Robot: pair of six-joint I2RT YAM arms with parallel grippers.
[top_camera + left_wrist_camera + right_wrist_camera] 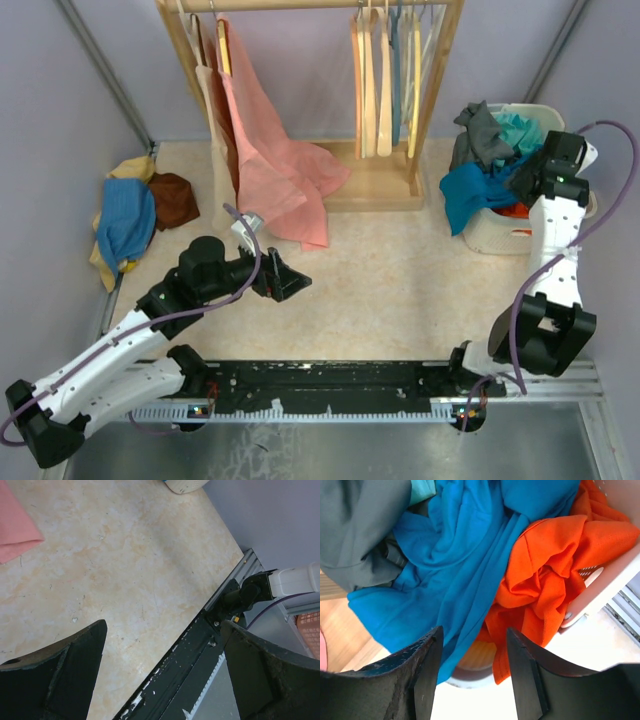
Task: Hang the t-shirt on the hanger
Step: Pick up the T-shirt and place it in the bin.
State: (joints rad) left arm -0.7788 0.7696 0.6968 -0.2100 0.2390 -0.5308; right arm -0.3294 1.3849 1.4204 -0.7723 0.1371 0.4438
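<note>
Facing the t-shirt (460,565): right tool (472,630)

This is a robotics lab test cell staged as a laundry corner. Plain lilac panel walls (60,120) with bare metal struts (100,60) enclose a marbled beige counter (400,290). Two white-and-black robot arms (555,250) are bolted to a black rail (330,375) at its near edge. A small wooden clothes rack (438,90), a white laundry basket (490,235) and heaped cloths (130,215) serve as props.
</note>
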